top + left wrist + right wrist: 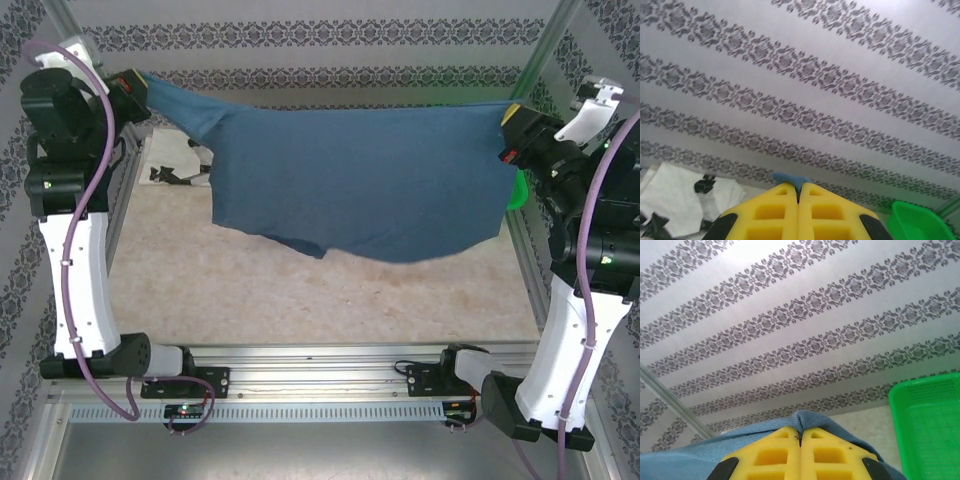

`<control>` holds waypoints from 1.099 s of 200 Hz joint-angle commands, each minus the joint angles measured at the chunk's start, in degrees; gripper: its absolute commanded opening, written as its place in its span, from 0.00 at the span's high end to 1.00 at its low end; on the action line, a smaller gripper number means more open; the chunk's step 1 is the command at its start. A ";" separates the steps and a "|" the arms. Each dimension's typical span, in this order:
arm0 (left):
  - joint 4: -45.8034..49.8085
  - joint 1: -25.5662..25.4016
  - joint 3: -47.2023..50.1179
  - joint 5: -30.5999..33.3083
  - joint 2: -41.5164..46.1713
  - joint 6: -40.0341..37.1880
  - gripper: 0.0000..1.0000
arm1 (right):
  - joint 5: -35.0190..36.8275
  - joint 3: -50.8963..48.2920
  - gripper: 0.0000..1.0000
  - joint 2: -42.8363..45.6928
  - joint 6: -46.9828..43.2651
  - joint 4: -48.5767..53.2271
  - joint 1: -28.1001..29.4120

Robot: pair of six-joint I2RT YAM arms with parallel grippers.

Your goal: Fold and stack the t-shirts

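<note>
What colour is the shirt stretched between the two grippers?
Plain dark blue-teal shirt, clearest in top external view.

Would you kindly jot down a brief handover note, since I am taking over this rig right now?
Left claw: shut on one upper corner of the blue shirt.
Right claw: shut on the other.
The shirt hangs spread between them over the table, unfolded.
The white shirt lies at the table's far left.
Done: blue shirt picked up.
Left: fold it and stack it with the white shirt.
</note>
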State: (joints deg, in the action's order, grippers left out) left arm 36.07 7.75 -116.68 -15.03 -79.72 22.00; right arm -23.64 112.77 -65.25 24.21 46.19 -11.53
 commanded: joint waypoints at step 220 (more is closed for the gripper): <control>-36.09 7.02 -21.48 -17.38 -35.30 20.95 1.00 | -24.00 48.20 1.00 -63.70 33.70 -48.19 -2.69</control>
State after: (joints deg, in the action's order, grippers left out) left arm 11.05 14.13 -152.42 -31.33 -119.44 43.16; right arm -44.05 161.56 -128.90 58.39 3.29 -12.64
